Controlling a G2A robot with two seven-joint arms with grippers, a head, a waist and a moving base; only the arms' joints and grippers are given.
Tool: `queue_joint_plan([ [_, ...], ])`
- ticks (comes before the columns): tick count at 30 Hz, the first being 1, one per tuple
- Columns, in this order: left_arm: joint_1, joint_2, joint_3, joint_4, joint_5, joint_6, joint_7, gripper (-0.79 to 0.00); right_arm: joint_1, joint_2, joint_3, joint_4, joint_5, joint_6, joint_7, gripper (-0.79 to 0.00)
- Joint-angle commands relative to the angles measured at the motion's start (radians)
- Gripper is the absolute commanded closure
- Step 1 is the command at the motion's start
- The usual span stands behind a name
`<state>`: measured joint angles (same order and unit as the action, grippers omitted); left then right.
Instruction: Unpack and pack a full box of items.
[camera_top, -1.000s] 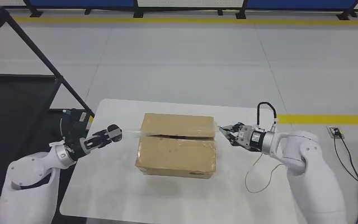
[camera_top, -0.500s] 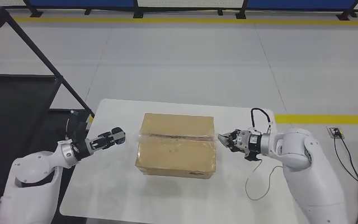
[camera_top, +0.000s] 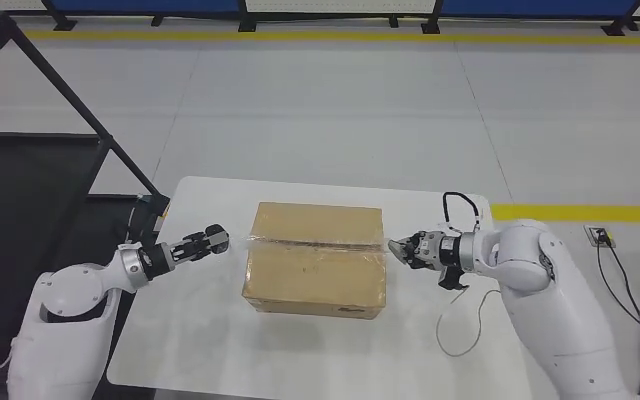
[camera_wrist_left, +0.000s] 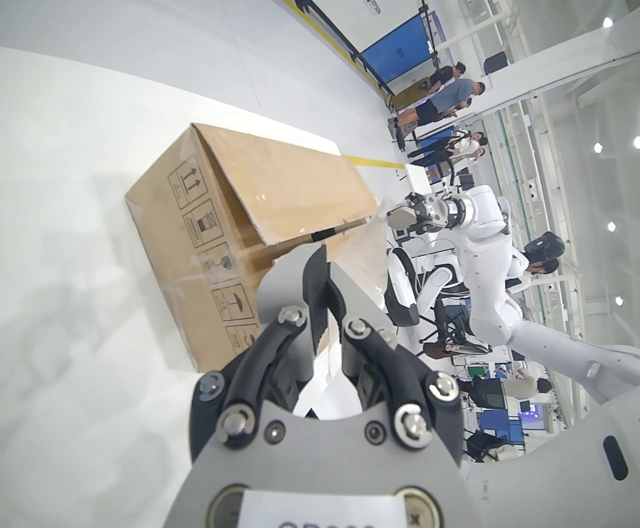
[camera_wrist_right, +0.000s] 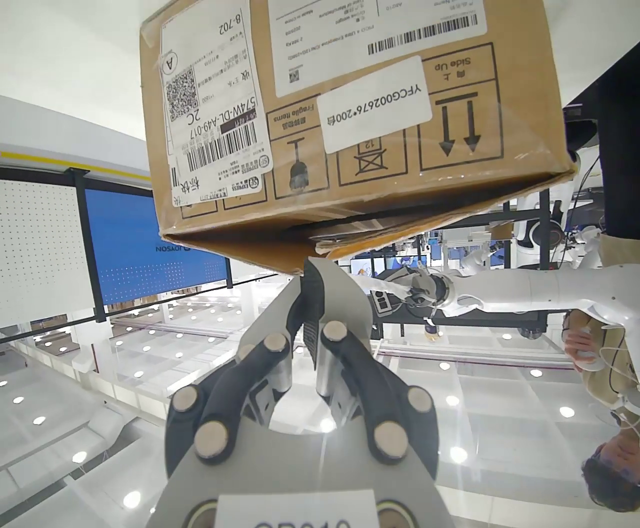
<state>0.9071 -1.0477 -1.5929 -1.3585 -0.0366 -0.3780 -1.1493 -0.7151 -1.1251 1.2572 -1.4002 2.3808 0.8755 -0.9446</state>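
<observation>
your left gripper (camera_wrist_left: 320, 260) is nearest the camera, its two black-padded fingers (camera_wrist_left: 312, 285) pressed together, tips just short of the near end of the brown cardboard box (camera_wrist_left: 280, 175). the box rests on the white table (camera_wrist_left: 75, 250), with printed handling symbols along its side and a slight gap where the top flaps meet. the right gripper (camera_wrist_left: 400, 218) hangs beyond the far end. a thin clear strip (camera_wrist_left: 380, 219), possibly tape, seems to run from the box to it.

Bright, even overhead light floods the white table (camera_top: 200, 340), where the cardboard box (camera_top: 316, 262) casts only a soft, pale shadow. Ceiling lamps (camera_wrist_left: 597, 147) flare as round spots in both wrist views, whose lenses bend lines near the edges and perhaps wash out the tabletop.
</observation>
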Motion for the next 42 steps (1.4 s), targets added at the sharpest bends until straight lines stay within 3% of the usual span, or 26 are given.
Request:
queue_joint_plan([
  [1,-0.004,0.002,0.007,0.008,0.001,0.003,0.003,0.0,0.008,0.003,-0.013,0.008,0.002,-0.008,-0.008,0.0],
  [14,-0.033,0.013,0.053,0.054,-0.009,-0.001,0.021,0.0,0.059,0.023,-0.093,0.056,0.057,-0.016,-0.016,0.0],
  [27,-0.046,0.026,0.075,0.079,-0.032,-0.002,0.028,0.0,0.057,0.077,-0.104,0.049,0.132,0.027,0.027,0.0],
  [42,-0.061,0.037,0.107,0.097,-0.043,0.0,0.05,0.0,0.07,0.091,-0.124,0.03,0.15,0.01,0.052,0.0],
])
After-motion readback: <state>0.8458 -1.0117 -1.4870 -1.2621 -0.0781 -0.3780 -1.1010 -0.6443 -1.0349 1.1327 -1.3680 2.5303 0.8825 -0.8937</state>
